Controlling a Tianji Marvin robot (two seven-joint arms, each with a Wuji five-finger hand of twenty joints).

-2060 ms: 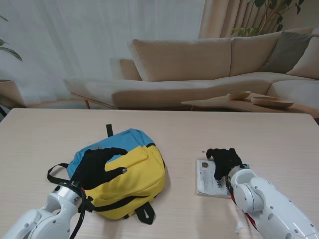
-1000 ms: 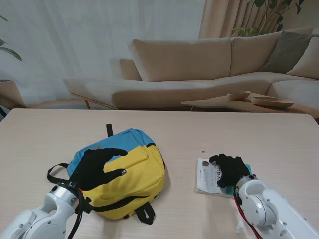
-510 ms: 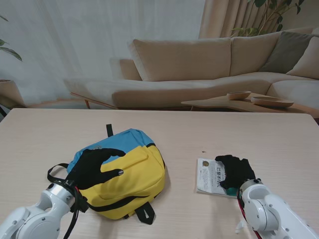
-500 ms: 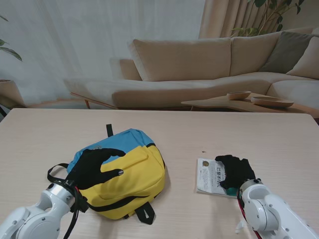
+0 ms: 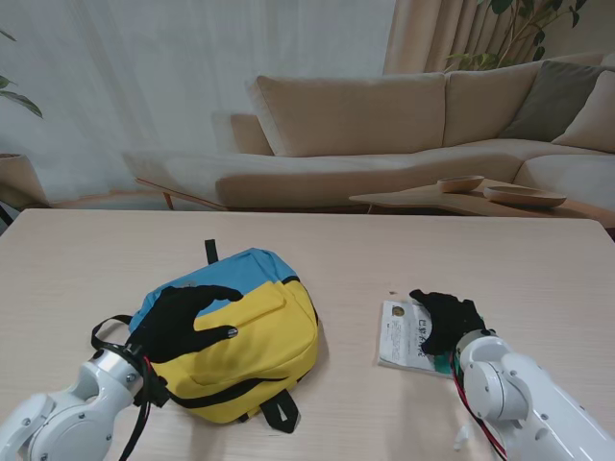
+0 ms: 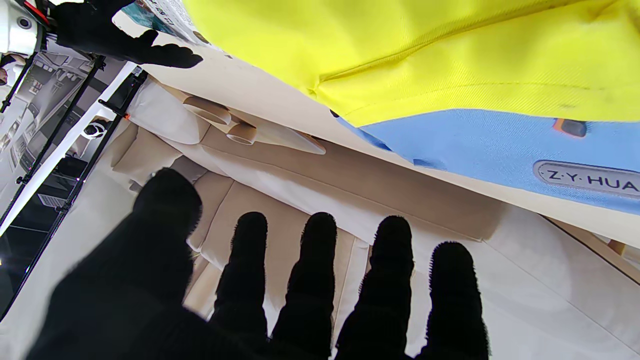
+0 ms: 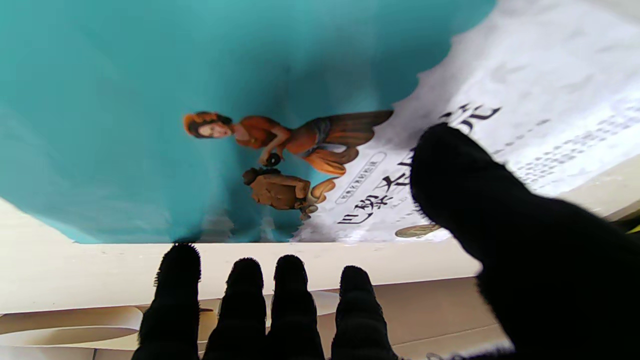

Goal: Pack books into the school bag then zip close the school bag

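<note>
You're in a lab or studio with a living-room backdrop; a beige sofa [image 5: 384, 134], sheer curtains [image 5: 144, 86] and a low coffee table [image 5: 452, 201] are printed on it.

The right hand [image 5: 448, 322] covers the right part of the book [image 5: 399, 338], but it is open and not gripping it. The left hand [image 5: 179, 322] hides part of the school bag [image 5: 255, 327], whose zipper cannot be clearly made out. Both forearms are cut off by the stand view's bottom edge.

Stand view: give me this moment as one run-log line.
left hand open over school bag | right hand open over book | book flat on table, right of bag | packed: none
</note>
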